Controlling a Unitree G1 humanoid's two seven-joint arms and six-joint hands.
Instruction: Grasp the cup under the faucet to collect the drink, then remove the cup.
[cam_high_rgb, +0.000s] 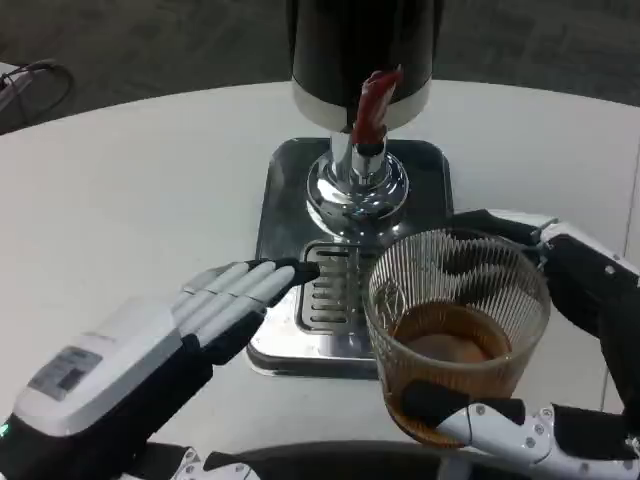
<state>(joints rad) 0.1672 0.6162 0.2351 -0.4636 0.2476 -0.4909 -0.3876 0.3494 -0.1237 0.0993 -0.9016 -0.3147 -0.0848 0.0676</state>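
I have one camera, mounted at head height, looking steeply down and forward across the white table (130, 170). It sits close: the drink dispenser (362, 60) is cut off at the frame's top centre.

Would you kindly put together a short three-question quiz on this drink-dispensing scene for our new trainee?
1. True or false: the right hand holds the ribbed cup.
2. What is in the cup? A) nothing B) brown drink C) ice cubes
3. Fill in: the left hand holds nothing; its fingertips reach the edge of the metal ______ beneath the red-handled faucet.

Key: 1 true. 2 B. 3 drip tray.
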